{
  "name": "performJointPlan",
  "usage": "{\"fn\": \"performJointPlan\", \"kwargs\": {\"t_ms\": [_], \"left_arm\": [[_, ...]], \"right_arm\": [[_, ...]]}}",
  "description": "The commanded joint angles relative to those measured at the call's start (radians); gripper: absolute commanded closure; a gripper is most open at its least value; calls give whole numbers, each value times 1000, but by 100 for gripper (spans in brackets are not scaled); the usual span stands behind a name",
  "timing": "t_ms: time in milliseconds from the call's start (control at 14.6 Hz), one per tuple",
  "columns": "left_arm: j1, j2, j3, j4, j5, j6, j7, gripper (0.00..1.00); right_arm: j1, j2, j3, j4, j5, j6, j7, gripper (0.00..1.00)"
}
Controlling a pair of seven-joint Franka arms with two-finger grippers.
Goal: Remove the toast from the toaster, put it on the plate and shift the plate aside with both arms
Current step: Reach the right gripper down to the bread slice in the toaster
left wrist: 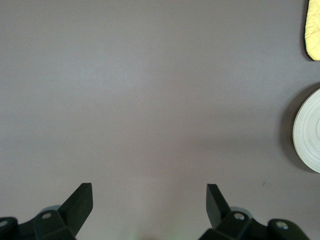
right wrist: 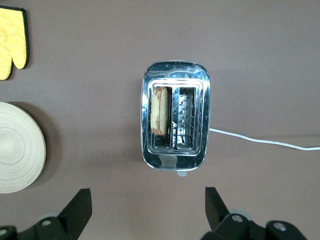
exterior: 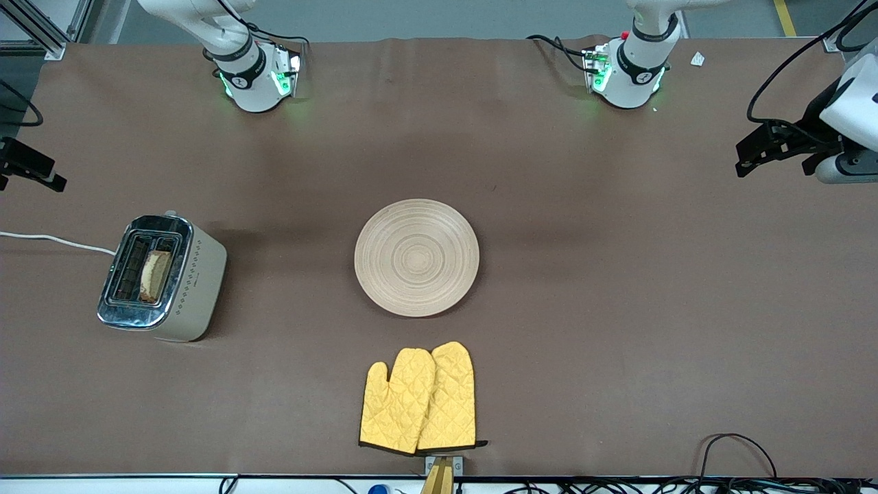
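Observation:
The toast (exterior: 156,274) stands in one slot of the toaster (exterior: 195,288) toward the right arm's end of the table; it also shows in the right wrist view (right wrist: 160,110). The pale wooden plate (exterior: 416,257) lies bare at the table's middle, and its edge shows in both wrist views (left wrist: 310,135) (right wrist: 17,150). My right gripper (right wrist: 148,202) is open and empty, high over the table beside the toaster, and shows at the picture's edge (exterior: 41,175). My left gripper (left wrist: 150,200) is open and empty, high over bare table toward the left arm's end (exterior: 744,159).
Two yellow oven gloves (exterior: 418,401) lie nearer to the front camera than the plate. The toaster's white cord (exterior: 55,240) runs off the table's end. Cables lie along the table's near edge.

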Motion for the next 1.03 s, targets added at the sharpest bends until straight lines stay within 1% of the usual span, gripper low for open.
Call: {"fn": "performJointPlan", "kwargs": {"t_ms": [0, 69, 344, 481, 824, 893, 962], "left_arm": [[0, 4, -1, 23, 6, -20, 3, 0], [2, 7, -2, 23, 5, -20, 3, 0], [-3, 23, -2, 23, 5, -20, 3, 0], [-3, 28, -2, 23, 5, -20, 9, 0], [-6, 28, -2, 23, 6, -20, 2, 0], [-1, 28, -4, 23, 5, -20, 2, 0], [0, 28, -2, 23, 5, -20, 11, 0]], "right_arm": [[0, 82, 17, 2, 1, 38, 0, 0], [2, 121, 16, 2, -1, 45, 0, 0], [5, 274, 19, 1, 4, 163, -1, 0], [2, 333, 19, 1, 4, 184, -3, 0], [0, 406, 19, -8, 5, 193, -3, 1], [-1, 413, 19, -10, 5, 192, -4, 6], [-1, 414, 19, -17, 8, 190, -4, 13]]}}
